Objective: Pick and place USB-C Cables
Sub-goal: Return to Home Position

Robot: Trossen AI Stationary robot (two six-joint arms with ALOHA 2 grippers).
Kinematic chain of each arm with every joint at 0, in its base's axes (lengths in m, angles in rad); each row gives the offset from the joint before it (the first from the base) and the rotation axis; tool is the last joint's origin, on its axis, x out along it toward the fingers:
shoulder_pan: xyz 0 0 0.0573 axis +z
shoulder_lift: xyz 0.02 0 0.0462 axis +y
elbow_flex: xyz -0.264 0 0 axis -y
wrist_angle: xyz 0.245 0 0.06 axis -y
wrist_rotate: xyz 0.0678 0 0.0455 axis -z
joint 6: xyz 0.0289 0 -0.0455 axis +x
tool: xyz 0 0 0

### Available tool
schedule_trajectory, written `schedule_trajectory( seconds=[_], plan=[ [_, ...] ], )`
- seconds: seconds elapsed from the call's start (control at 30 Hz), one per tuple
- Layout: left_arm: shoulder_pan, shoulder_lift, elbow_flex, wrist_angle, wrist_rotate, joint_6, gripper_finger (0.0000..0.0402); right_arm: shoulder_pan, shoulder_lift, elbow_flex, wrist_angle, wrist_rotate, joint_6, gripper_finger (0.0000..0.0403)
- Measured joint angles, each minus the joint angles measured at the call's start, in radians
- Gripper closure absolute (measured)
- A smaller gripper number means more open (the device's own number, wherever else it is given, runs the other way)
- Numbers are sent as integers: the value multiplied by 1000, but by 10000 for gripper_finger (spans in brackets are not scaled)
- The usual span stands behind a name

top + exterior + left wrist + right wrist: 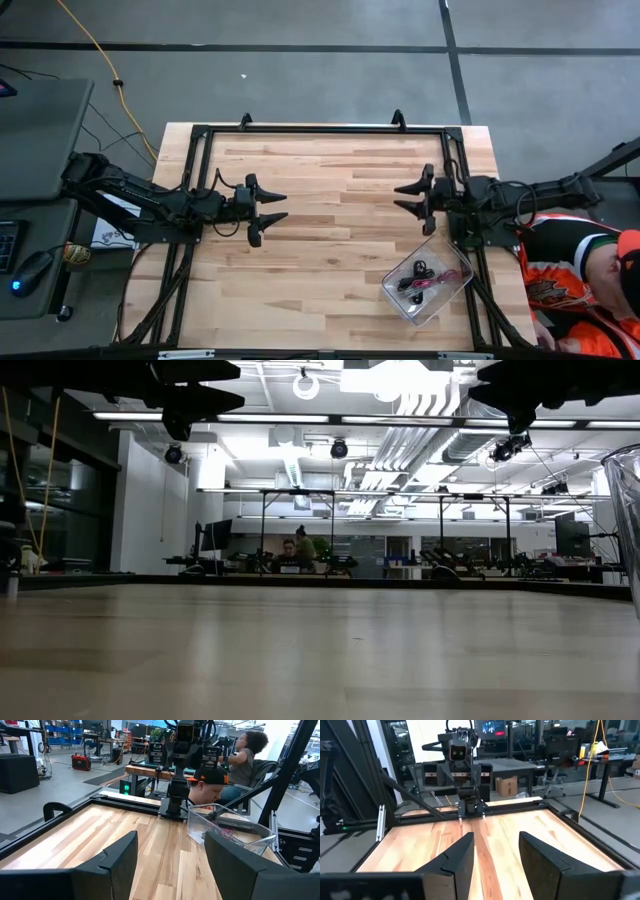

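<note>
Bundled cables, black (413,272) and pinkish-red (432,282) among them, lie inside a clear plastic bin (452,292) at the table's near right; how many, I cannot tell. The bin also shows in the left wrist view (260,831), with a pinkish loop inside it. My left gripper (282,207) is open and empty above the table's left middle, pointing right. My right gripper (398,196) is open and empty above the right middle, pointing left, just beyond the bin's far side. Both hang well above the tabletop.
The black frame rail (320,129) runs along the table's far edge and sides. A person in an orange and white top (580,270) sits at the table's near right corner, close to the bin. The wooden top (330,240) between the grippers is bare.
</note>
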Motion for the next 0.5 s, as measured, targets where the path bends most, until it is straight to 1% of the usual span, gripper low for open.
schedule_trajectory(
  seconds=[0.3, 0.5],
  plan=[
    [0, 0, 0, 0, -3, 1, 190, 3, 4, -1, 11, 8, -21, 256],
    [0, 0, 0, -8, -4, -6, 190, 2, -76, -1, 12, 74, -53, 256]
  ],
)
